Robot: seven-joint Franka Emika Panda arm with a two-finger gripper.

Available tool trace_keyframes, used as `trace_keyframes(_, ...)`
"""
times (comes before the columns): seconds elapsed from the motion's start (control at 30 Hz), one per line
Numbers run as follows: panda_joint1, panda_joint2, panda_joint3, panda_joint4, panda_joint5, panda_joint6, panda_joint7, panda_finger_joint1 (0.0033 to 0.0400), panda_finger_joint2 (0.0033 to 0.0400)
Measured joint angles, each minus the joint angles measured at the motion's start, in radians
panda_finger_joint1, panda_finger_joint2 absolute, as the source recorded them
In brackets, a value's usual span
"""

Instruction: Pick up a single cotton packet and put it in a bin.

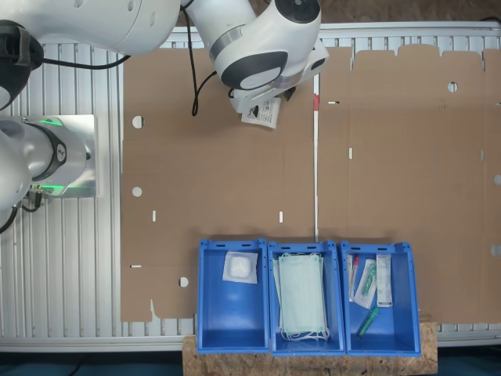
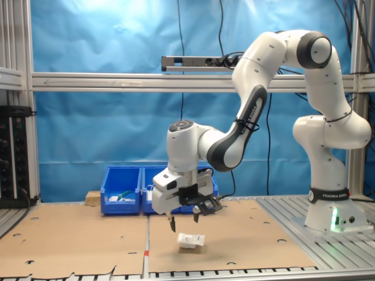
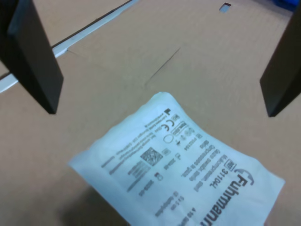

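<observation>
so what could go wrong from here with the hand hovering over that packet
1. The cotton packet lies slightly curled on the cardboard sheet, off-centre between the open fingers in the wrist view. A straight descent of the hand might pinch only an edge or push it aside.
2. Thick and puffy, it may slip out in transit.
3. Three blue bins stand side by side. The drop could land in the mask bin rather than the bin holding a white pad.

Cut off and covered

The cotton packet [image 3: 181, 172] runs off the wrist view's edge (arm overlaps it in the first exterior view).
</observation>
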Motion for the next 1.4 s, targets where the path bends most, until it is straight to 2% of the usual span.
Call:
trace_keyframes(0.7, -0.002, 0.005, 0.024, 0.0, 0.0, 0.0, 0.0, 0.04, 0.04)
trace_keyframes(1.17, -0.022, 0.044, 0.03, 0.0, 0.0, 0.0, 0.0, 0.04, 0.04)
trace_keyframes(1.4, -0.042, 0.074, 0.035, 0.0, 0.0, 0.025, 0.0, 0.04, 0.04)
